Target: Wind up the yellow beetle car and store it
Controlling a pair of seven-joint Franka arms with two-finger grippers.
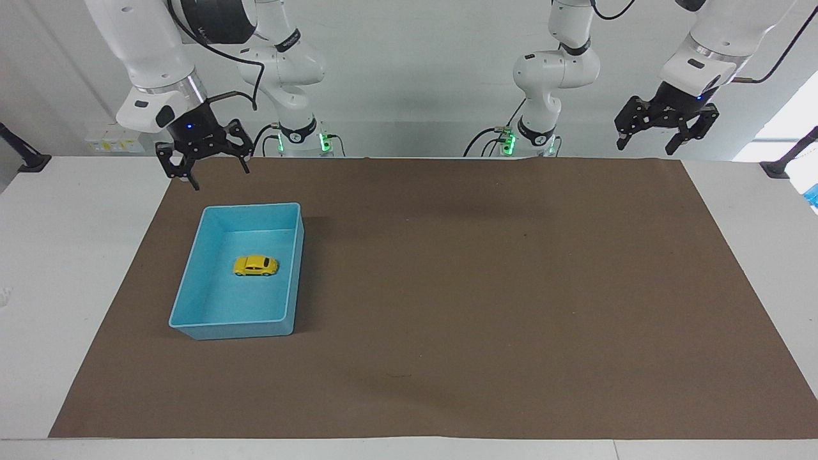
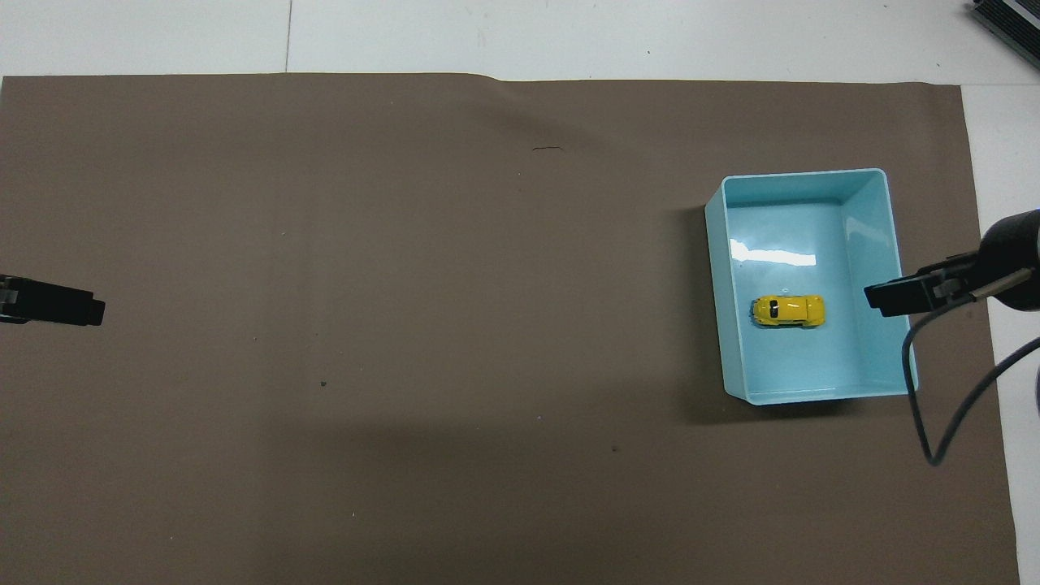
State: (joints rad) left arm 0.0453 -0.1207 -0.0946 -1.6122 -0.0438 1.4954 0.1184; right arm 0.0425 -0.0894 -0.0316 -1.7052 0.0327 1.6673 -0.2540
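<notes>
The yellow beetle car (image 1: 255, 266) lies on its wheels in the middle of the light blue bin (image 1: 192, 281), toward the right arm's end of the table; it also shows in the overhead view (image 2: 788, 311), inside the bin (image 2: 890, 244). My right gripper (image 1: 206, 174) hangs open and empty in the air over the mat's edge beside the bin; in the overhead view (image 2: 894, 296) its tip overlaps the bin's rim. My left gripper (image 1: 666, 137) is open and empty, raised at the left arm's end of the table, and waits; its tip shows in the overhead view (image 2: 57, 302).
A brown mat (image 1: 486, 287) covers most of the white table (image 1: 70, 255). A black cable (image 2: 934, 406) hangs from the right arm beside the bin. A dark object (image 2: 1007, 20) lies at a table corner.
</notes>
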